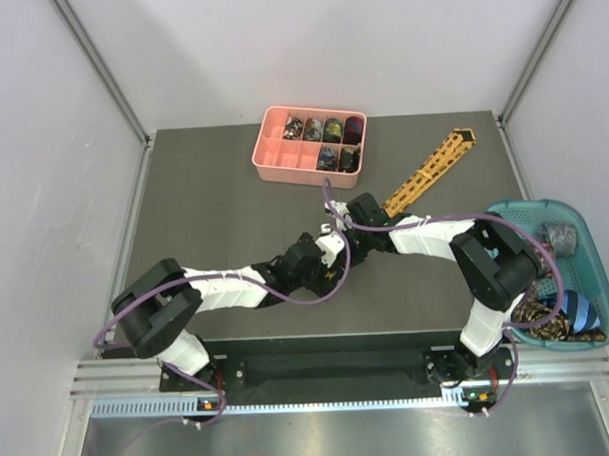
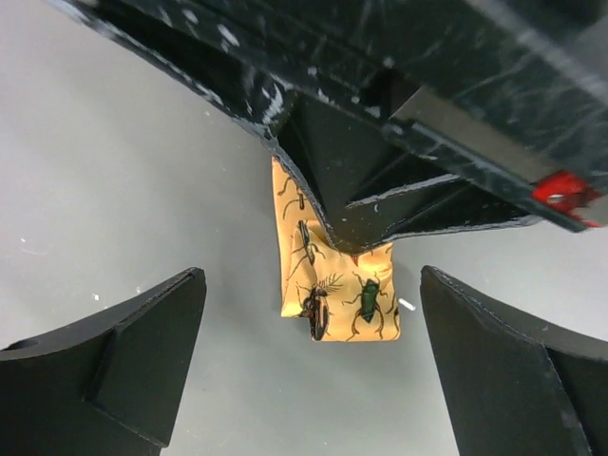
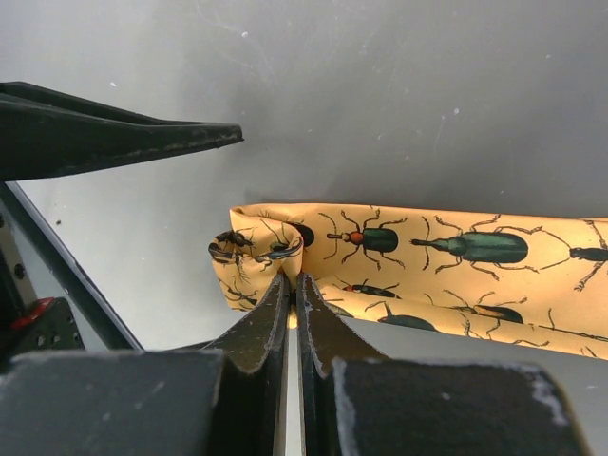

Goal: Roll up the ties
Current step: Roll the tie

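- Coils (image 1: 326, 132) of rolled tie fill several compartments on the right side of the pink tray (image 1: 272, 161), which sits at the far edge of the table (image 1: 214, 211).
- At the right edge, a teal basket (image 1: 514, 213) holds loose ties (image 1: 563, 311), dark patterned and blue striped, partly behind the right arm's elbow.
- The golden-yellow tie (image 1: 430, 171) lies flat on the table, running diagonally from the far right corner towards the middle, well apart from both containers.
- Its near end is folded over on itself, and there the right gripper (image 3: 293, 285) is pinched closed, with a sliver of yellow fabric between the tips.
- The left gripper (image 2: 313, 370) hangs just beside that end, with its jaws spread fully and nothing between them.
- From above, both wrists crowd over the fold and hide it.
- In the left wrist view, the right gripper's black body covers everything but the beetle-printed end.
- How many layers the fold has is hard to make out.
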Tool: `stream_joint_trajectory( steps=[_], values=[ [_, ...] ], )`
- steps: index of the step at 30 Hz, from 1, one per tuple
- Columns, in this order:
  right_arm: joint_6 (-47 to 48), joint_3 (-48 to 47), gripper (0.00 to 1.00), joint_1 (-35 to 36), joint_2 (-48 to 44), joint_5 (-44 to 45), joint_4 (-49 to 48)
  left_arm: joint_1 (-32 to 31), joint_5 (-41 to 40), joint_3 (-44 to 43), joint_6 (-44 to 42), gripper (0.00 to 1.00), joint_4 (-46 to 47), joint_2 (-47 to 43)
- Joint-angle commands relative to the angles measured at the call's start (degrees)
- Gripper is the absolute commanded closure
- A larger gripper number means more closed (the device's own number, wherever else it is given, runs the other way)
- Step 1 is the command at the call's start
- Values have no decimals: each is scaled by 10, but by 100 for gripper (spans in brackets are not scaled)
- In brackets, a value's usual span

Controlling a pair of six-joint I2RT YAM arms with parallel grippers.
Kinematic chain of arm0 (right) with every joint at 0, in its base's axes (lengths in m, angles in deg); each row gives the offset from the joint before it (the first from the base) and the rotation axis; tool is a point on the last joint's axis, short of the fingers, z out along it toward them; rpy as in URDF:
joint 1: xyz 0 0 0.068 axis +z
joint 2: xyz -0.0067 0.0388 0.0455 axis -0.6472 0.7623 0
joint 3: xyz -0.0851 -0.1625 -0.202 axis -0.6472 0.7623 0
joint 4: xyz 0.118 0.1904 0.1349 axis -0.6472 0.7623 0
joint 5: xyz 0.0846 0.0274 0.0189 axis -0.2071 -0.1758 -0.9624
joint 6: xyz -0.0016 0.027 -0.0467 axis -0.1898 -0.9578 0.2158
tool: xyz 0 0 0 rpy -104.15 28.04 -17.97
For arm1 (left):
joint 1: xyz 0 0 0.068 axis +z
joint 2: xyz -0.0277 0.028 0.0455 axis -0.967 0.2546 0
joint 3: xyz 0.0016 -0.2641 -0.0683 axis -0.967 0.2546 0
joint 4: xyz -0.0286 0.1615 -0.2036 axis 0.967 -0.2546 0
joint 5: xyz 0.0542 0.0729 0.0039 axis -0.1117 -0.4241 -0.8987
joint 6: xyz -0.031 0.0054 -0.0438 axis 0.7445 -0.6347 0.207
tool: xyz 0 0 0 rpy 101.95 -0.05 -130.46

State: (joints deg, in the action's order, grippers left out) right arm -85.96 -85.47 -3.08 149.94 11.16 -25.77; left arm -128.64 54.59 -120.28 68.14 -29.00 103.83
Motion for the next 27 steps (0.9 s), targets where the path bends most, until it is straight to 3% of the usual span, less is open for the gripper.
stream_joint_trajectory(
  steps=[1,9,20,27],
  values=[
    [8,-17,100,-8,0,-11,-14,-1,4,-18,-8,1,-8,21],
    [3,-23,100,-8,8,-16,-10,-5,36,-48,-25,6,-34,66],
    [2,-26,99,-9,13,-15,-2,-6,59,-39,6,43,-73,44],
    [4,-30,94,-11,13,-14,3,-13,70,-46,9,60,-102,45]
  ],
)
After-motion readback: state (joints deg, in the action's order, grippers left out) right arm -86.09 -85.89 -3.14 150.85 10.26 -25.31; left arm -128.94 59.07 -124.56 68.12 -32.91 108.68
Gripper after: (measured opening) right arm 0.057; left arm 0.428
